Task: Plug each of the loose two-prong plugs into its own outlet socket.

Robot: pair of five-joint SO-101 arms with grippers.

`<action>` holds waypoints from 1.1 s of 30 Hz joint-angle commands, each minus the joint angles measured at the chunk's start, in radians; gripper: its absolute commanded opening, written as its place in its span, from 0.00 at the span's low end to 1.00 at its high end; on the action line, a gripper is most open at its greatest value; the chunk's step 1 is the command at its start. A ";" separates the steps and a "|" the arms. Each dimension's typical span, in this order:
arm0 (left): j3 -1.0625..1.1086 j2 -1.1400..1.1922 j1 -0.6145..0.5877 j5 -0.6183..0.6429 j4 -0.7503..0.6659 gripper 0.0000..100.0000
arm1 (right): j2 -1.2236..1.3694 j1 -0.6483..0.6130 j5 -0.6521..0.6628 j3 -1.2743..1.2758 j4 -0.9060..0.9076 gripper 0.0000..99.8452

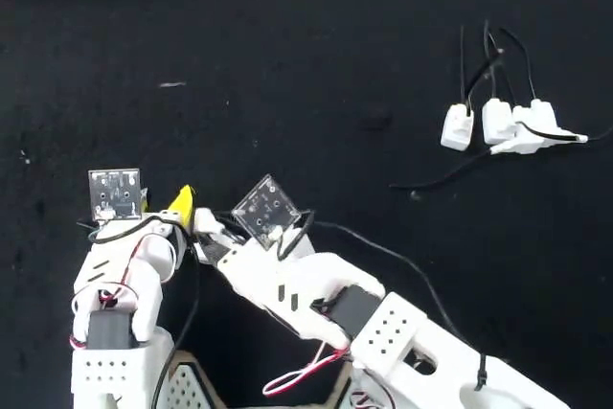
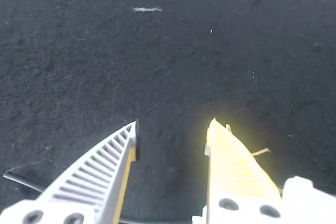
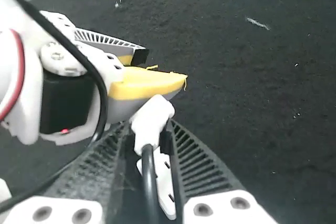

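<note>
R gripper (image 3: 151, 129) clamped on small white plastic two-prong plug (image 3: 153, 115), black cable (image 3: 148, 182) trailing back btwn its fingers. Plug sat just beside yellow finger (image 3: 147, 85) of L gripper (image 2: 173, 129), jaws apart, holding nothing. Well apart, far across from both, lay white outlet sockets (image 1: 498, 122).

Soft even light from above, matte black bench (image 1: 287, 64) swallowing it, almost no cast shadows, white arm shells (image 1: 316, 284) bright and slightly glaring

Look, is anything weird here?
Yes. The right claw grips a plug that seems pressed against the yellow finger of the left claw, far from the sockets.
</note>
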 commanded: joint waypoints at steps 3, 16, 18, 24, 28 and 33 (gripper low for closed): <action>-0.010 0.009 0.016 -0.009 0.000 0.22 | -0.021 -0.012 -0.034 -0.031 -0.057 0.01; 0.002 0.009 0.031 -0.009 -0.006 0.22 | -0.016 -0.006 0.002 -0.021 -0.049 0.01; 0.004 0.009 0.061 -0.011 -0.002 0.22 | -0.018 -0.006 0.071 0.001 -0.048 0.01; -0.004 0.009 0.050 -0.011 -0.002 0.22 | -0.021 -0.006 0.186 0.015 0.021 0.01; -0.005 0.009 0.024 -0.009 -0.002 0.22 | -0.018 -0.006 0.210 -0.005 0.064 0.01; -0.005 0.009 0.027 -0.009 0.000 0.22 | -0.022 -0.006 0.209 -0.002 0.071 0.01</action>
